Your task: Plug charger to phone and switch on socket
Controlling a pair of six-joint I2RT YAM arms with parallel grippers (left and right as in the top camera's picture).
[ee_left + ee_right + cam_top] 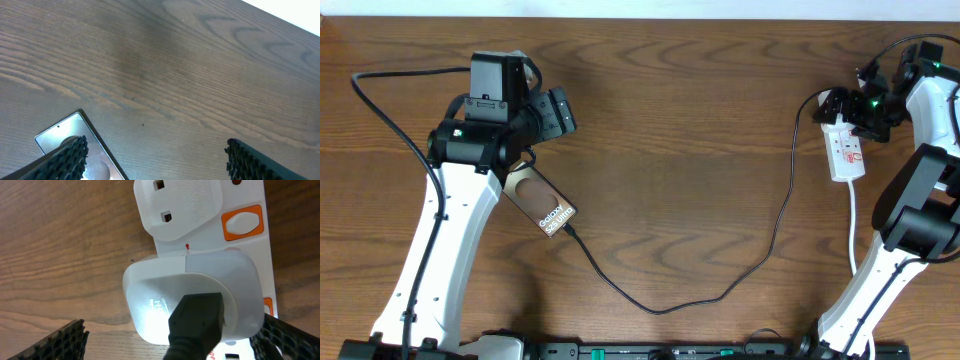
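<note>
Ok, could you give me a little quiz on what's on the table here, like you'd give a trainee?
1. True or false: the black charger cable runs from the phone to the power strip.
2. The right gripper hangs over: A the phone, B the white adapter plugged into the power strip, C a cup.
3. Fill in: the rocker switch beside the empty outlet is coloured ____.

Key: 1 true; 2 B; 3 white.
</note>
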